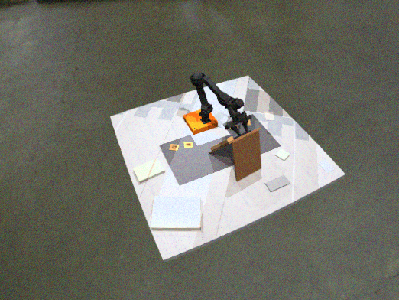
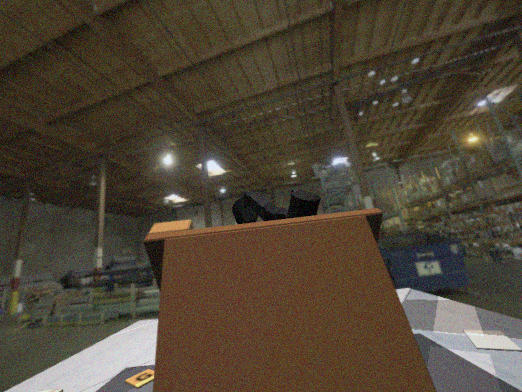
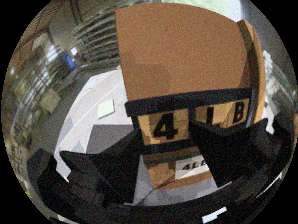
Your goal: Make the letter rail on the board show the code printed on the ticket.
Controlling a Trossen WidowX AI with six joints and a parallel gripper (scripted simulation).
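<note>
The board (image 1: 247, 154) (image 2: 285, 305) (image 3: 185, 55) stands tilted, its back to the top and exterior views. In the wrist view its dark-edged letter rail (image 3: 175, 104) holds the 4 tile (image 3: 172, 120) at the left and, to its right, the L tile (image 3: 210, 116) and the B tile (image 3: 239, 113). My gripper (image 1: 242, 134) (image 3: 164, 127) is shut on the 4 tile, one finger on each side. The right finger hides the space between 4 and L and part of L. The ticket (image 3: 185, 170) below the rail reads 4LB, its end partly covered.
Two loose tiles, both tan-orange (image 1: 173, 147), lie on the dark mat (image 1: 187, 172). A large pale slab (image 1: 176, 212), a smaller pale slab (image 1: 149, 171) and a grey plate (image 1: 277, 183) lie on the counter. An orange block (image 1: 230, 140) is at the board's side.
</note>
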